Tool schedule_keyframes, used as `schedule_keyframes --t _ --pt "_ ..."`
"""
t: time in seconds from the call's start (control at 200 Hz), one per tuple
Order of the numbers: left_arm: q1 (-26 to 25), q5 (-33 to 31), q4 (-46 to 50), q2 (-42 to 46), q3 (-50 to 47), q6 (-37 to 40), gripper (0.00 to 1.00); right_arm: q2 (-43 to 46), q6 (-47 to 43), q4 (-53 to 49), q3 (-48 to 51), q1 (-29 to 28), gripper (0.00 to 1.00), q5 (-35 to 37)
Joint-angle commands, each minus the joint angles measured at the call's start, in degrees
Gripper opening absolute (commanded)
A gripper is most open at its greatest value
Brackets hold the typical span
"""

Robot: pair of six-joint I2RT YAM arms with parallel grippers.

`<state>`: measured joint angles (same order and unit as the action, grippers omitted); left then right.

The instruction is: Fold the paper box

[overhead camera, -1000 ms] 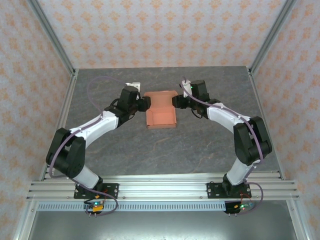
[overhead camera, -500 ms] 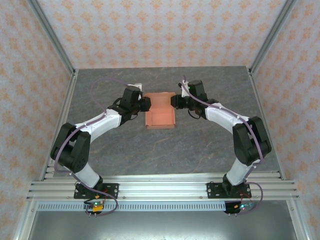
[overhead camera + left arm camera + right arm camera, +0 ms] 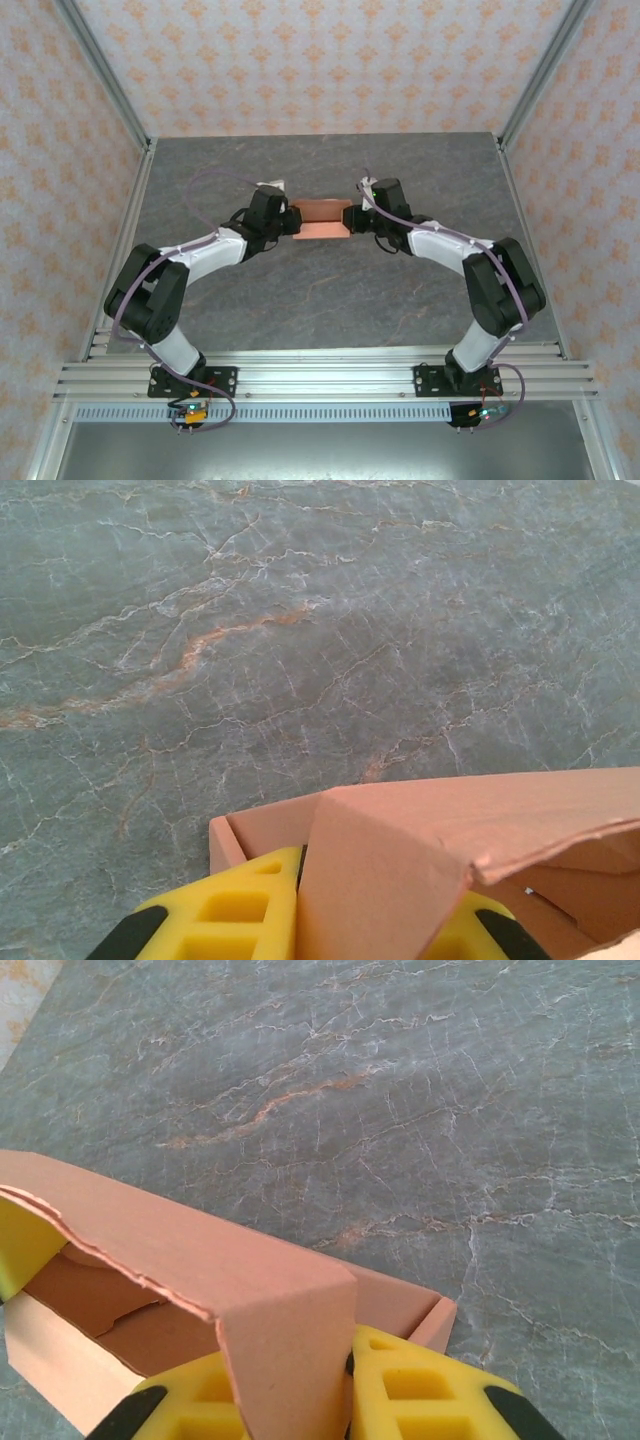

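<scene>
Paper box [image 3: 320,217] lies with long axis left-right.

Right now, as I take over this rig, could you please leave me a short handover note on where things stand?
Left end effector: shut on a panel at the left end of the salmon-orange thin cardboard paper box.
Right end effector: shut on a panel at its right end.
Box: between the two, at the middle of the grey marbled tabletop.
Done: walls up, a top panel folded partway over.
Left: the inside is open to view; closing the top and tucking flaps probably remain.
</scene>
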<state>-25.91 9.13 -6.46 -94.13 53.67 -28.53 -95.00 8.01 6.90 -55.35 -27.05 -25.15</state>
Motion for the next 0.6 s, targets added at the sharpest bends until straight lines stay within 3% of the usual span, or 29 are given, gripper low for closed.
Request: schedule_keyframes --t 0.0,0.165,0.36,0.596 --pt "-2.92 -0.71 -0.72 1.1 -2.71 -0.23 0.15 1.43 1.43 0.71 3.68 -1.93 0.18 -0.41" --pt "-5.16 -5.33 -0.44 2.05 -4.58 0.96 0.15 6.38 5.37 1.94 8.38 -2.05 0.36 2.34" --pt "-7.38 -10.0 -1.0 1.08 -5.9 2.41 0.13 15.24 10.85 4.18 13.98 -2.04 0.47 1.16" --pt "-8.93 -13.39 -1.89 0.52 -6.6 3.17 0.11 24.43 3.88 0.92 17.99 -2.04 0.54 2.27"
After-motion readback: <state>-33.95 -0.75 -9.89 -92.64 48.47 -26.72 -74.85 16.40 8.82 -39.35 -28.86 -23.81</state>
